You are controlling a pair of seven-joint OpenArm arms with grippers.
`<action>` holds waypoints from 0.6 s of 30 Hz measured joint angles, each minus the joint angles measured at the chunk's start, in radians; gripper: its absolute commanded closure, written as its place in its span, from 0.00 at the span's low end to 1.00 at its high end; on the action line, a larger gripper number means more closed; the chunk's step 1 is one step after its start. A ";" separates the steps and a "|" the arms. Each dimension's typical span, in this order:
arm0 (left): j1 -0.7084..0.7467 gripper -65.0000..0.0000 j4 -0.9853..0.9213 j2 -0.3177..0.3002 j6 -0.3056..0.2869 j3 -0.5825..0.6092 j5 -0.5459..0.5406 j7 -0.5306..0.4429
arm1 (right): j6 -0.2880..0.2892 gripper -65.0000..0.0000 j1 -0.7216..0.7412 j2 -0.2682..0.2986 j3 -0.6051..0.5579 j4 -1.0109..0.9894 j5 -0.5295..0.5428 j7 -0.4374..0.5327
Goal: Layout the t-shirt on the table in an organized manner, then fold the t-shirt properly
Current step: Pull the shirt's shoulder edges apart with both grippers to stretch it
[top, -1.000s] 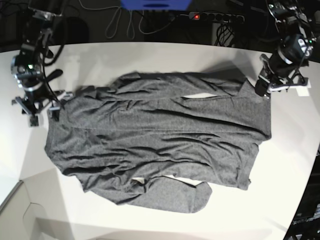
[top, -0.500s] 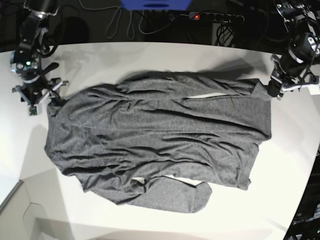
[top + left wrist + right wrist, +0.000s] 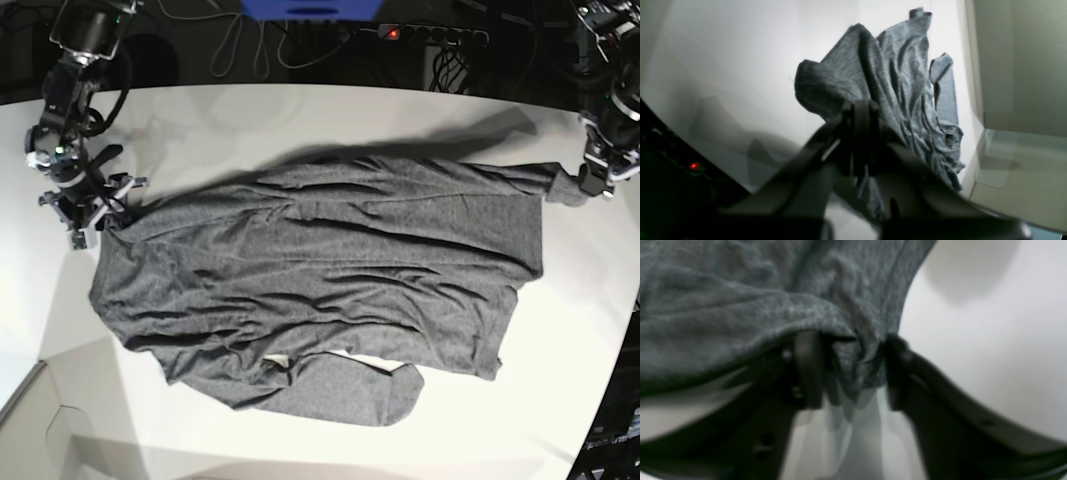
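T-shirt point(image 3: 320, 280): I am seeing it lying spread and wrinkled across the middle of the table point(image 3: 300, 120), a sleeve hanging out toward 6 o'clock in the base view.
Left gripper point(image 3: 592, 182): I am watching it sit at the 3 o'clock edge of the base view, with its jaws together and pinching a corner of the shirt; that corner is being drawn out into a point toward it.
Left wrist view: I am looking along the closed fingers point(image 3: 858, 133) to the cloth bunching and lifting off the white top.
Right gripper point(image 3: 95, 215): I am seeing it at 9 o'clock, at the shirt's other top corner.
Right jaws: I am seeing them standing apart, a fold of grey cloth point(image 3: 853, 366) hanging between the two fingers point(image 3: 806, 370); whether they are pressing it I cannot tell.
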 measured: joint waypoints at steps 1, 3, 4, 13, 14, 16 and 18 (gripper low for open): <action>0.000 1.00 0.000 0.000 0.000 -0.005 0.000 0.000 | 0.000 0.80 0.008 0.003 0.000 -0.018 0.016 0.012; 0.001 1.00 0.000 0.001 0.000 -0.008 -0.001 -0.002 | 0.011 0.91 0.018 0.025 0.000 -0.037 0.016 0.013; 0.001 1.00 0.000 0.001 0.000 -0.008 -0.005 -0.002 | 0.011 0.95 0.018 0.031 0.013 -0.037 0.013 0.009; 0.020 1.00 0.000 0.013 -0.006 -0.002 -0.077 0.002 | 0.011 1.00 0.013 0.035 0.183 0.051 -0.001 0.064; 0.025 1.00 -0.001 0.023 -0.006 -0.002 -0.079 -0.003 | 0.011 1.00 0.010 0.037 0.186 0.060 0.000 0.067; 0.028 1.00 -0.004 0.035 -0.006 -0.002 -0.080 0.003 | 0.012 1.00 0.000 0.036 0.187 0.064 0.000 0.066; 0.028 1.00 -0.004 0.032 -0.006 -0.002 -0.084 0.004 | 0.012 1.00 -0.023 0.033 0.184 0.062 0.001 0.063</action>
